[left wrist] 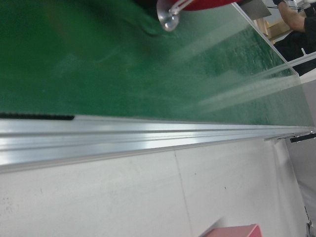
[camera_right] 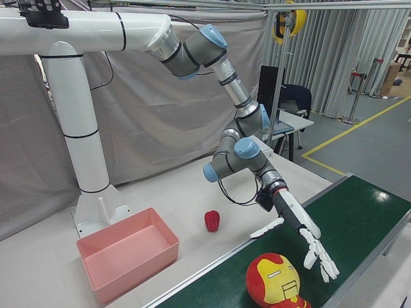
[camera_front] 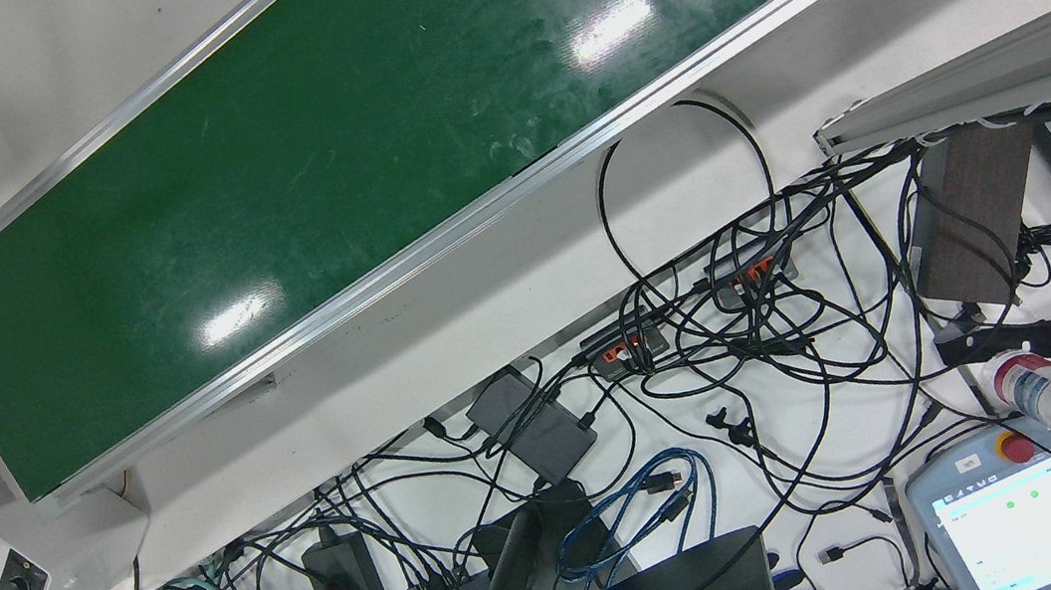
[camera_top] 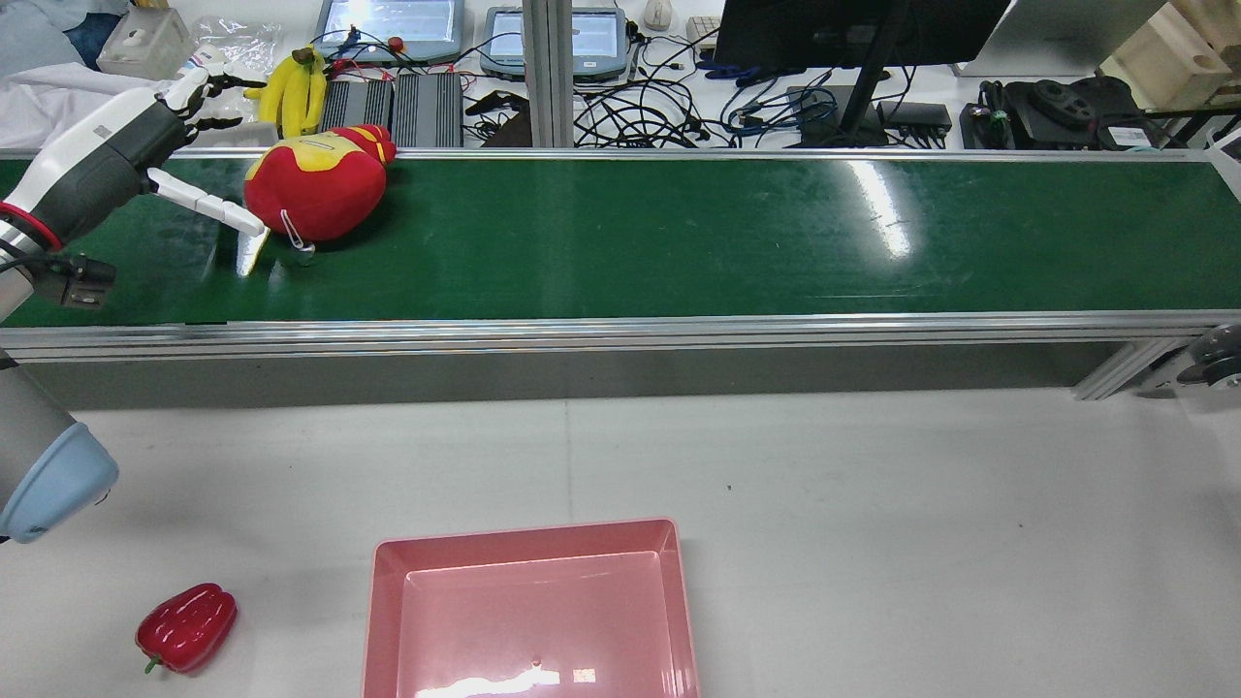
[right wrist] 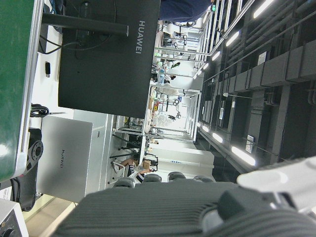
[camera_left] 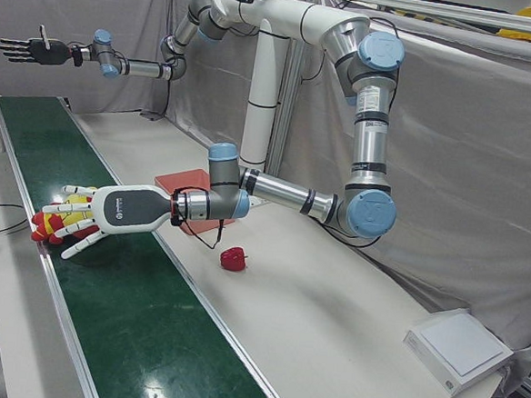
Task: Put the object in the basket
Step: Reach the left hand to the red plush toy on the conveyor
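- Green conveyor belt [camera_top: 620,237] runs across the station, with a pale grey surface [camera_top: 873,504] on the robot's side of it
- Pink basket [camera_top: 531,611] sits on that surface near the rear view's bottom edge, and nothing lies inside it
- Left hand [camera_top: 145,145] reaches over the belt's left end with its fingers [camera_top: 208,206] spread apart, holding nothing; one fingertip is just beside the toy
- Right hand [camera_left: 30,50] shows in the left-front view, raised high above the belt's far end, fingers straight and apart, holding nothing
- Red and yellow plush toy [camera_top: 315,184] lies on the belt, next to the left hand; the right-front view shows the yellow face on it [camera_right: 275,279]
- Red bell pepper [camera_top: 186,627] lies on the grey surface, left of the basket and apart from it
- Front and rear views show tangled cables [camera_front: 740,329] beside the belt
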Robot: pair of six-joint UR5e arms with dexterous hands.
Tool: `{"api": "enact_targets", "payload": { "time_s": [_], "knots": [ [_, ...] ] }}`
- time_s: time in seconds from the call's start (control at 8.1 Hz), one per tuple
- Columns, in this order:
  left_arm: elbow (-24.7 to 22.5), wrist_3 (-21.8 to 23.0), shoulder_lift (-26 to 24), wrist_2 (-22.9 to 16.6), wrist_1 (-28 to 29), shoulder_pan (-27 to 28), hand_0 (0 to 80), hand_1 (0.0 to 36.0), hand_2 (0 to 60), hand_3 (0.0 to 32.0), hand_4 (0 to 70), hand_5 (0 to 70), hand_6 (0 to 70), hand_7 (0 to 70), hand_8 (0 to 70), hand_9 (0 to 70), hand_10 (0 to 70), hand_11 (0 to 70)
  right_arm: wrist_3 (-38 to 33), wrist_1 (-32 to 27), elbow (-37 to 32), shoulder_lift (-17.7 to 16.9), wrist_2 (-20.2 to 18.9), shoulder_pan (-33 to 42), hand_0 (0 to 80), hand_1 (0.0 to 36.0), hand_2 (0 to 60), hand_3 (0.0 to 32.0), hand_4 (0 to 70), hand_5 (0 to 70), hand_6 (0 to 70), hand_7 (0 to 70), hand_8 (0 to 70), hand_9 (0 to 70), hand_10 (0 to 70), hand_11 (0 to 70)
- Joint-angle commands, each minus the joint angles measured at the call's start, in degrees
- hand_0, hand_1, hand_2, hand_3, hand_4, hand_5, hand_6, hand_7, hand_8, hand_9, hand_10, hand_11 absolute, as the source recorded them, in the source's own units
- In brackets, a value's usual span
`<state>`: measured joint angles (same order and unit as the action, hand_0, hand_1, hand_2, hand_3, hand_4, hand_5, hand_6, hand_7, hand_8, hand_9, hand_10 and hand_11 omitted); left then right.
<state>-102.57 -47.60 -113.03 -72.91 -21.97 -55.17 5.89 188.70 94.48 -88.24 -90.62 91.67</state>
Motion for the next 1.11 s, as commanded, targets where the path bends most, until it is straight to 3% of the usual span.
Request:
{"api": "enact_targets", "payload": {
  "time_s": [0.0, 0.12, 0.62, 0.74, 0.86, 0.99],
  "knots": [
    [3.1, 0.0, -1.7, 0.1, 0.9, 1.2, 55.4, 14.0, 0.0, 25.6, 0.0, 33.3, 3.0, 8.7, 13.2, 14.1, 2.9, 6.3, 0.0, 0.0, 0.0, 0.0, 0.0, 0.0, 0.0, 0.0, 0.0, 0.0, 0.0, 0.0, 0.0, 0.0, 0.0, 0.0, 0.0, 0.0],
    [4.3, 0.0, -2.5, 0.0, 0.9, 1.2, 55.2, 14.0, 0.0, 27.6, 0.0, 32.2, 2.7, 8.4, 12.9, 13.5, 2.8, 6.1, 0.0, 0.0, 0.0, 0.0, 0.0, 0.0, 0.0, 0.0, 0.0, 0.0, 0.0, 0.0, 0.0, 0.0, 0.0, 0.0, 0.0, 0.0],
    [5.2, 0.0, -2.5, 0.0, 0.9, 1.3, 55.0, 14.5, 0.0, 25.2, 0.0, 32.5, 3.3, 8.8, 13.3, 14.6, 3.4, 7.0, 0.0, 0.0, 0.1, 0.0, 0.0, 0.1, 0.0, 0.0, 0.0, 0.0, 0.0, 0.0, 0.0, 0.0, 0.0, 0.0, 0.0, 0.0],
    [5.2, 0.0, -2.5, 0.0, 0.9, 1.2, 54.4, 16.9, 6.5, 20.8, 1.3, 40.7, 4.3, 10.2, 15.8, 17.8, 5.3, 9.7, 0.0, 0.0, 0.1, 0.0, 0.0, 0.1, 0.0, 0.0, 0.0, 0.0, 0.0, 0.0, 0.0, 0.0, 0.0, 0.0, 0.0, 0.0],
    [5.2, -0.1, -2.5, 0.1, 0.7, 1.3, 56.0, 23.2, 32.6, 3.6, 14.5, 65.8, 9.2, 17.7, 21.6, 26.3, 13.0, 20.9, 0.0, 0.0, 0.0, 0.0, 0.0, 0.1, 0.0, 0.0, 0.0, 0.0, 0.0, 0.0, 0.0, 0.0, 0.0, 0.0, 0.0, 0.0],
    [5.2, 0.0, -2.5, 0.2, 0.0, 1.2, 53.3, 24.2, 60.0, 0.0, 47.7, 70.0, 24.6, 36.4, 36.3, 44.5, 27.5, 40.9, 0.0, 0.0, 0.1, 0.0, 0.0, 0.0, 0.0, 0.0, 0.0, 0.0, 0.0, 0.0, 0.0, 0.0, 0.0, 0.0, 0.0, 0.0]
  ]
}}
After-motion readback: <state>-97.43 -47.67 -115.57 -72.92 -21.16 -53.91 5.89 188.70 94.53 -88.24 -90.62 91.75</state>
